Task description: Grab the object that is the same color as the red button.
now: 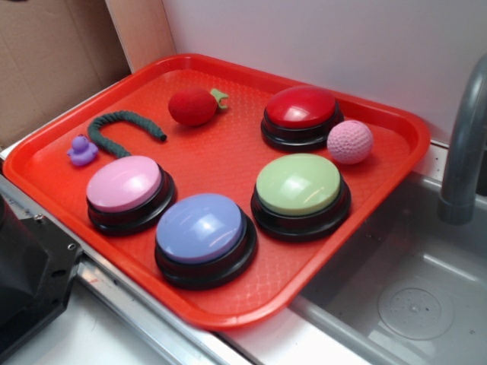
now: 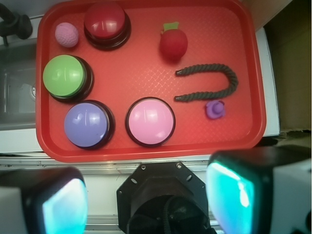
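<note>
The pincer (image 2: 146,204) is hovering wide apart, gripping nothing — well short of the tray (image 2: 146,146). The red toy (image 2: 173,44) is lying near the tray's far edge, beside the red button (image 2: 105,19).

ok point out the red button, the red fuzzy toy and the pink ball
red button (image 1: 300,106), exterior view, top of dome
red fuzzy toy (image 1: 192,108), exterior view, middle of body
pink ball (image 2: 67,34), wrist view, centre of ball
</note>
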